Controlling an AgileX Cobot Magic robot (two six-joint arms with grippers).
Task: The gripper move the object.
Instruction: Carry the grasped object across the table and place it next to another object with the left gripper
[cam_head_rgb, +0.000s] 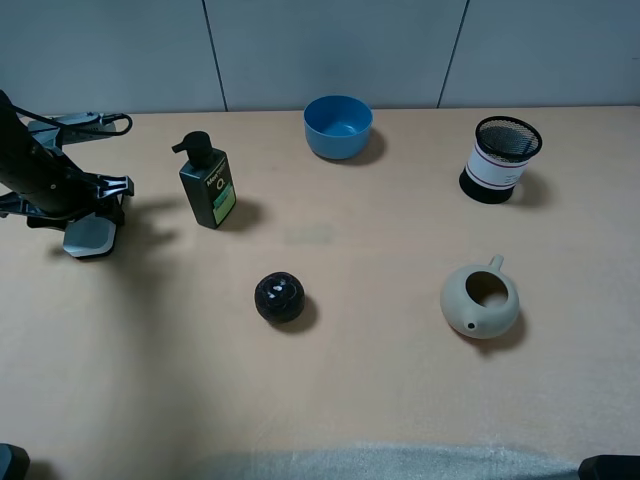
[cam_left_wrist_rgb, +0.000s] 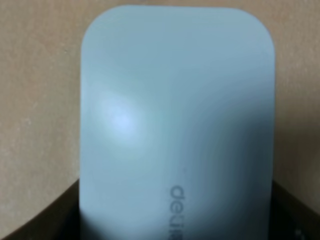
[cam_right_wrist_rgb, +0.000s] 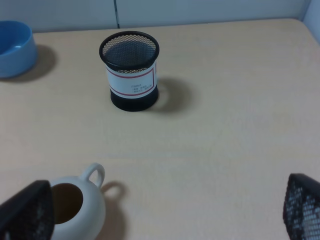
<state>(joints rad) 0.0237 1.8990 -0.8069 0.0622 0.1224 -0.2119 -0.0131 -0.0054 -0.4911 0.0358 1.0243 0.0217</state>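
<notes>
The object, a flat white rounded slab, is at the far left of the table, under my left gripper. The black claw reaches it from the left edge and appears shut on its near end. In the left wrist view the slab fills the frame, with a small grey mark near the claw end and dark claw parts at both lower corners. I cannot tell whether it rests on the table or hangs just above it. My right gripper is open and empty, with mesh-textured fingertips wide apart.
A dark green pump bottle stands right of the slab. A black ball lies mid-table. A blue bowl is at the back. A mesh pen cup and a beige teapot are on the right.
</notes>
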